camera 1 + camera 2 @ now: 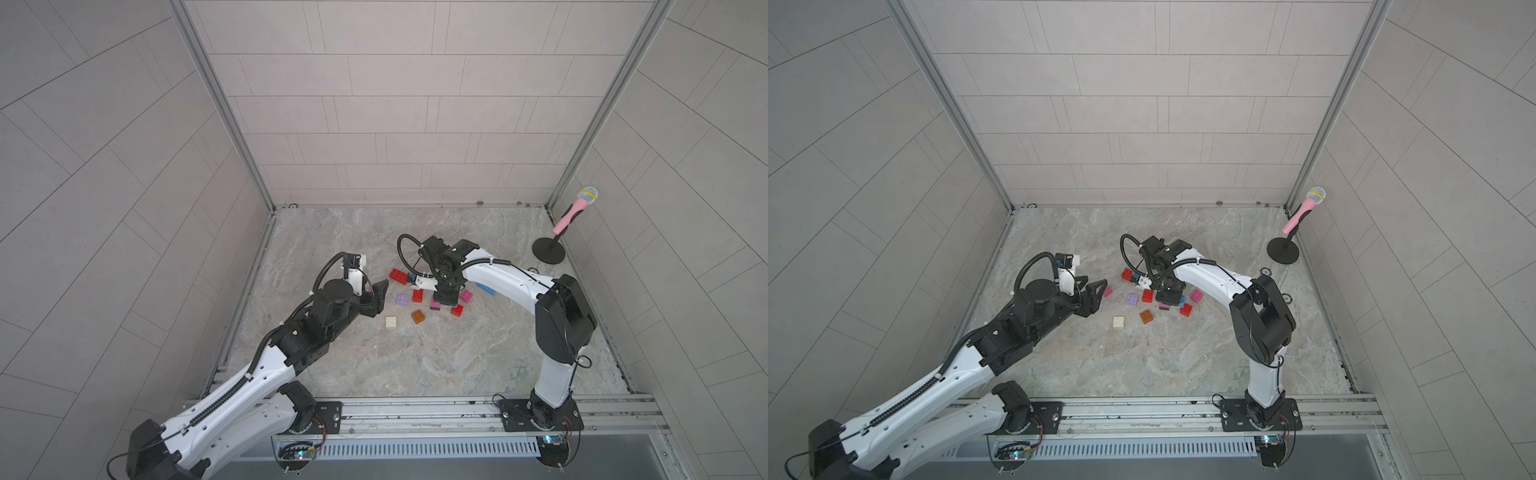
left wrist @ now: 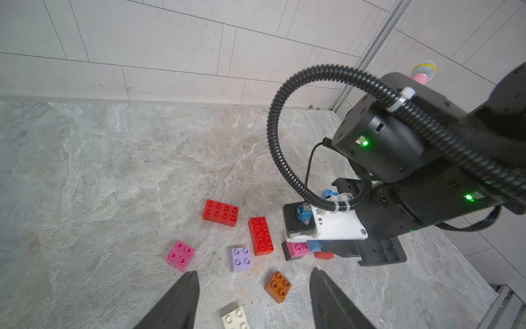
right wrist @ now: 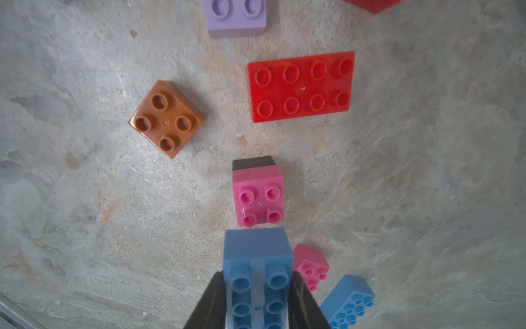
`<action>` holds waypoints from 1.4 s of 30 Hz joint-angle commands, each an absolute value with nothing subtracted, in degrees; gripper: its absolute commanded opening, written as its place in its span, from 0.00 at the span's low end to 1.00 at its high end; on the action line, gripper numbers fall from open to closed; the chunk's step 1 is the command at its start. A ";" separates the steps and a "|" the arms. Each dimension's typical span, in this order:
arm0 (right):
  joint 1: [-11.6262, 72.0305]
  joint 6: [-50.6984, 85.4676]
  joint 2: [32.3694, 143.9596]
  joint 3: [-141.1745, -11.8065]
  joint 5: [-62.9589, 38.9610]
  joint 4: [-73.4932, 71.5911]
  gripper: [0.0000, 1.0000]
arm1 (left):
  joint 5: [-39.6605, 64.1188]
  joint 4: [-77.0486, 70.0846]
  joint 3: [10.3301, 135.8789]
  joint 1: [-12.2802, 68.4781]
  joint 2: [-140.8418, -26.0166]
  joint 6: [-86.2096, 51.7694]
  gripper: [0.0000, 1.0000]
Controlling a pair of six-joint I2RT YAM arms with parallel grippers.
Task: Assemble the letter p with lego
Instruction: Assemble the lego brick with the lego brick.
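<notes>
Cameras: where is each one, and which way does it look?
Top views: high above the front rail, looking down at the table; left arm and right arm show.
Left wrist: on the left arm, facing bricks and right arm; open left gripper shows.
Right wrist: on the right arm, looking down; right gripper shut on a blue brick.
Shared: both wrist views show the orange-brown brick.

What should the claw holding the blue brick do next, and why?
Probably slide the blue brick over the pink brick and press down. The right claw grips it just short of that pink brick, which sits on a black brick, studs bare.
</notes>
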State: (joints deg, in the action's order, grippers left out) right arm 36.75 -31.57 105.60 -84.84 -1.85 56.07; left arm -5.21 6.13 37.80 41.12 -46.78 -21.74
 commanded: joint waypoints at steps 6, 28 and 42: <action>37.27 -33.66 109.82 -87.06 -1.14 54.53 0.11 | -3.90 3.51 36.20 40.95 -46.35 -18.99 0.68; 37.44 -35.95 110.04 -87.18 -1.09 57.22 0.11 | -2.48 2.29 36.14 40.96 -47.41 -18.40 0.69; 37.36 -39.10 110.71 -84.90 1.44 54.05 0.10 | -1.76 0.98 35.55 40.95 -48.14 -17.69 0.69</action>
State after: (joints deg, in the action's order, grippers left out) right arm 37.12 -37.08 110.19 -86.83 -0.12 54.15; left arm -2.35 2.94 36.25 41.12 -48.01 -19.33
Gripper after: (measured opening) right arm 0.354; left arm 0.686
